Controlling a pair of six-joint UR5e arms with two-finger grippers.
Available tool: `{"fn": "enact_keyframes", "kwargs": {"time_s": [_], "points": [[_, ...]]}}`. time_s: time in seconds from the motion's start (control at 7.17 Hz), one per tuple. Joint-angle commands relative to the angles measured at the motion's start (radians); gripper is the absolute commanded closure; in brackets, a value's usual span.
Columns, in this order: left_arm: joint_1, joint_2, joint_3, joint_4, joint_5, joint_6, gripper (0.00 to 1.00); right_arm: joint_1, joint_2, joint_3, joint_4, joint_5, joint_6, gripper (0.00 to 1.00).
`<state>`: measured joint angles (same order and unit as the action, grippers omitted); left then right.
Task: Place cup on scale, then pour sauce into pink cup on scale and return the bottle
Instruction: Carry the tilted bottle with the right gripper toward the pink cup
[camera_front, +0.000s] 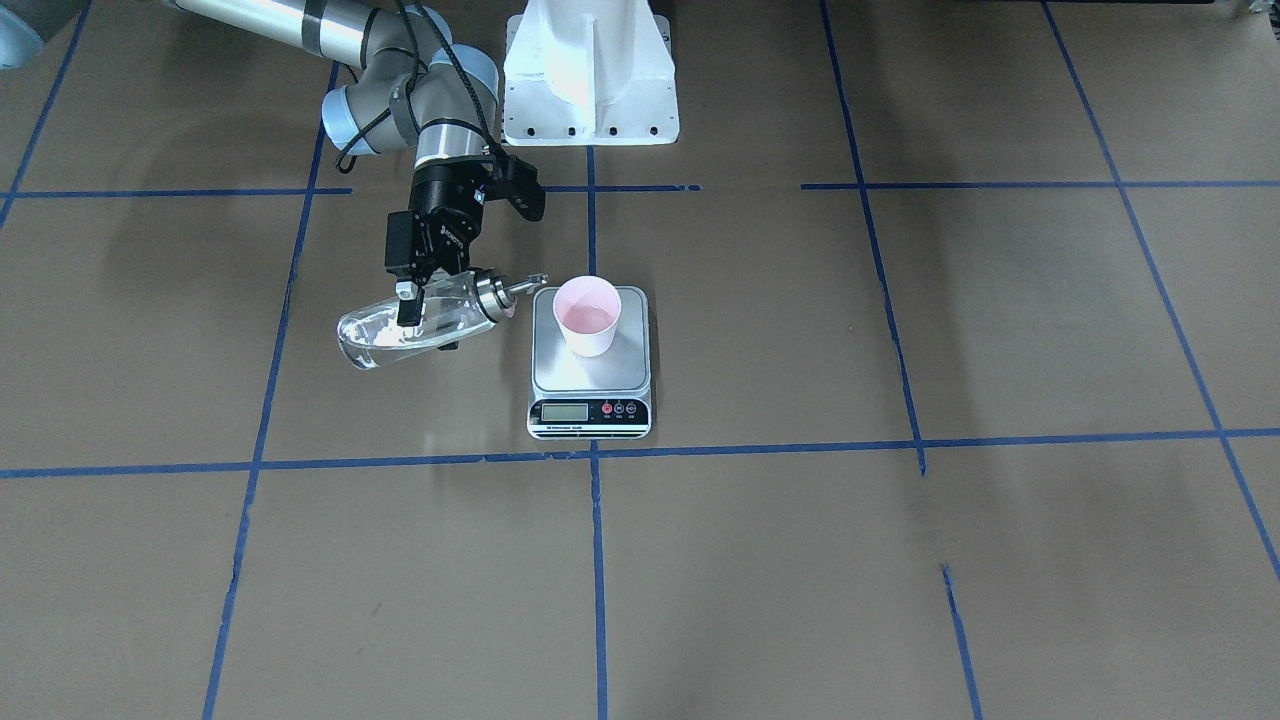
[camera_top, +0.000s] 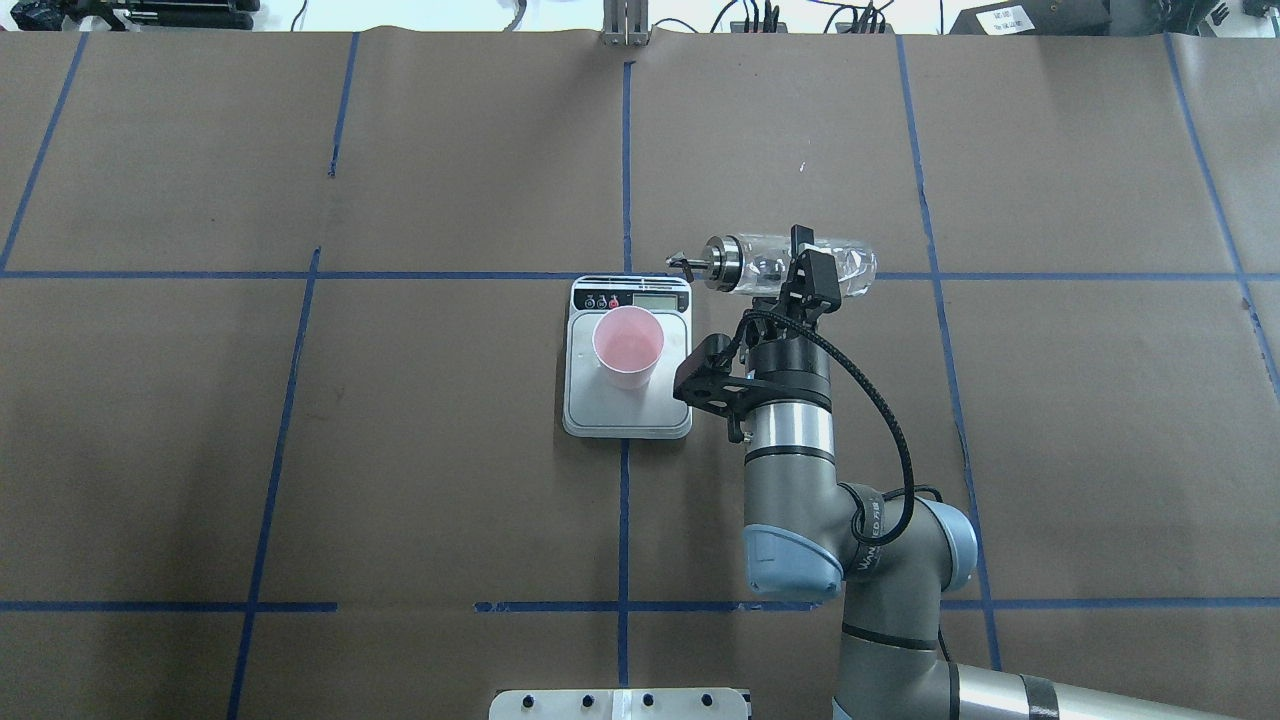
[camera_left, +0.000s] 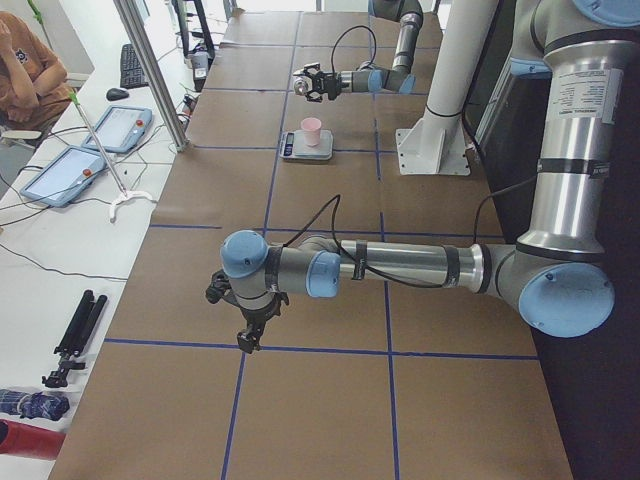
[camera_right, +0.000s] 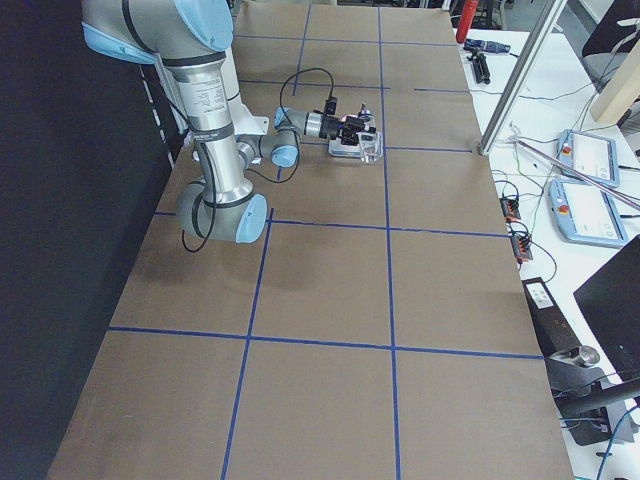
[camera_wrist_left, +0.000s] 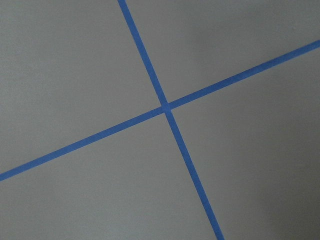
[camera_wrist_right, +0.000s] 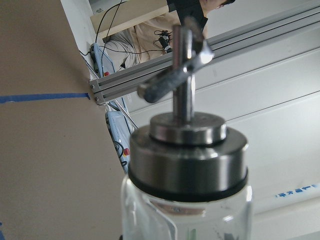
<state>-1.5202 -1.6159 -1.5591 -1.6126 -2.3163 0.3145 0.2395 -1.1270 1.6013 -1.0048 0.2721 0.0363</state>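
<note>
Your right gripper clamps the glass bottle nearly level; its spout aims at the pink cup on the scale, tip just short of the rim.

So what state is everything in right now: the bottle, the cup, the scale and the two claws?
scale: lying flat, display too small to read.
cup: upright on the scale.
bottle: in the air, tipped almost flat, spout toward the cup.
right gripper: shut on the bottle.
left gripper: far from the scale; open.
</note>
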Motion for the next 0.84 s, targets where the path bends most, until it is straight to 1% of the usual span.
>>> {"fn": "enact_keyframes", "kwargs": {"time_s": [0.0,0.28,0.42,0.7], "points": [[0.000,-0.002,0.001,0.000,0.000,0.000,0.00,-0.018,0.003,-0.032,-0.002,-0.051,-0.001,1.00],[0.000,-0.004,0.001,0.000,0.002,0.003,0.00,-0.040,0.003,-0.052,-0.005,-0.109,-0.003,1.00],[0.000,-0.004,0.001,0.000,0.002,0.003,0.00,-0.049,0.001,-0.066,-0.005,-0.152,-0.003,1.00],[0.000,-0.005,0.010,-0.001,0.002,0.006,0.00,-0.058,0.003,-0.104,-0.008,-0.191,-0.006,1.00]]}}
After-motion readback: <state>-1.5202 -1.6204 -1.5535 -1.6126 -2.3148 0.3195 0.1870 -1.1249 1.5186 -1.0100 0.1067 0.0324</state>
